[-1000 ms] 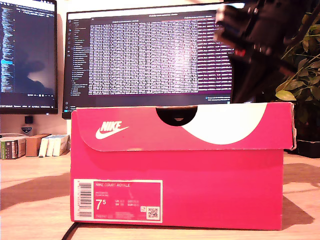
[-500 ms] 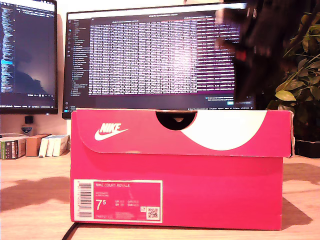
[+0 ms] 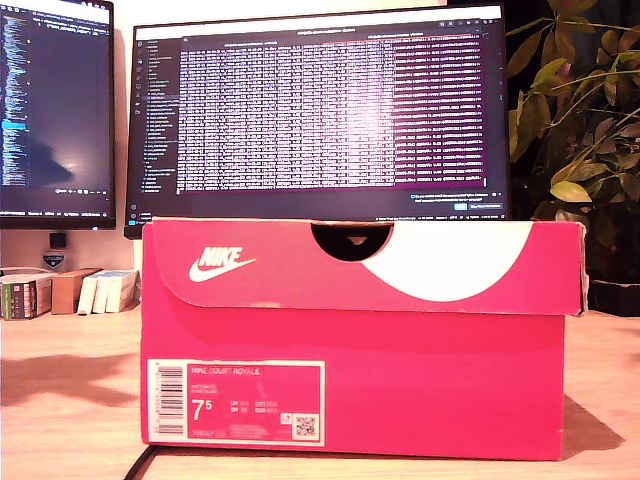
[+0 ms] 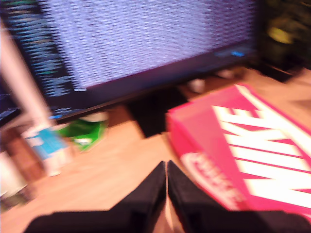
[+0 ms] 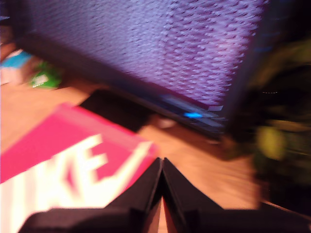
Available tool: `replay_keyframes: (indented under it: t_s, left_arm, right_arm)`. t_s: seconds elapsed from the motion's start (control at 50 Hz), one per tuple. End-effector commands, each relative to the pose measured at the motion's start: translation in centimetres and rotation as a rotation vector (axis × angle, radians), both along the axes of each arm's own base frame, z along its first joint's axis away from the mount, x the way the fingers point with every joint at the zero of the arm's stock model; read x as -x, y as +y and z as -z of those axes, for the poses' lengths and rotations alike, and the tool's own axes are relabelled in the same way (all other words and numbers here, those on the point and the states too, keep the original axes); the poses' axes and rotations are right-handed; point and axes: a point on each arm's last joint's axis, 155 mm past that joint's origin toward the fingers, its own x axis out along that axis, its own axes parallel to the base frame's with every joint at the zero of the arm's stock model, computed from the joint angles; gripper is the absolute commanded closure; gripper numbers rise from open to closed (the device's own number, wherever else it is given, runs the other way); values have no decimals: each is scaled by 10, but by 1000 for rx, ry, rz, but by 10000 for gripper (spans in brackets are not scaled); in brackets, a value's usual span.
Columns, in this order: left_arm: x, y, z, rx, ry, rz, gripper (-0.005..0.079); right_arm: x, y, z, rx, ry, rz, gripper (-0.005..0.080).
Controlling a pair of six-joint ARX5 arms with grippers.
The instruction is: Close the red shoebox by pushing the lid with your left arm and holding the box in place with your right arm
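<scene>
Red shoebox (image 3: 360,390) on worktop (image 3: 60,420) before monitor (image 3: 320,110), lid (image 3: 360,265) seated, task judged done | my first hand (image 4: 166,167), second hand (image 5: 162,165) pinched empty above lid, free.

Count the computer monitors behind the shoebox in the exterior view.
2. One large monitor stands directly behind the red shoebox; a second monitor sits at the exterior view's left edge, partly cut off. Others may be out of frame.

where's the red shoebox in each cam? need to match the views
Exterior view: red shoebox fills the centre foreground, lid down.
First wrist view: shoebox lid top beside my first gripper.
Second wrist view: shoebox lid corner by my second gripper.
Shared landmark: big monitor behind it.
</scene>
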Motion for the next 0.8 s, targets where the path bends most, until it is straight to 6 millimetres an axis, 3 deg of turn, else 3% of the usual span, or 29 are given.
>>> replay_keyframes:
  t_s: [0.0, 0.18, 0.26, 0.42, 0.6, 0.78]
  left_arm:
    - [5, 8, 4, -3, -13, -14, 761]
    - [4, 18, -10, 16, -81, -12, 761]
    - [1, 20, -7, 30, -77, -4, 761]
    - [2, 23, 20, 41, -33, -12, 761]
    - [13, 24, 33, 32, -75, -22, 761]
    - [32, 23, 45, 31, -95, -31, 761]
  right_arm:
    - [10, -15, -12, -5, -47, 35, 765]
    - [32, -44, -34, -7, -135, 93, 765]
    - [42, -53, -35, -15, -164, 111, 765]
    - [57, -63, -12, -20, -192, 139, 765]
    - [81, -68, 15, -32, -233, 151, 765]
    - [112, -70, 12, -52, -308, 153, 765]
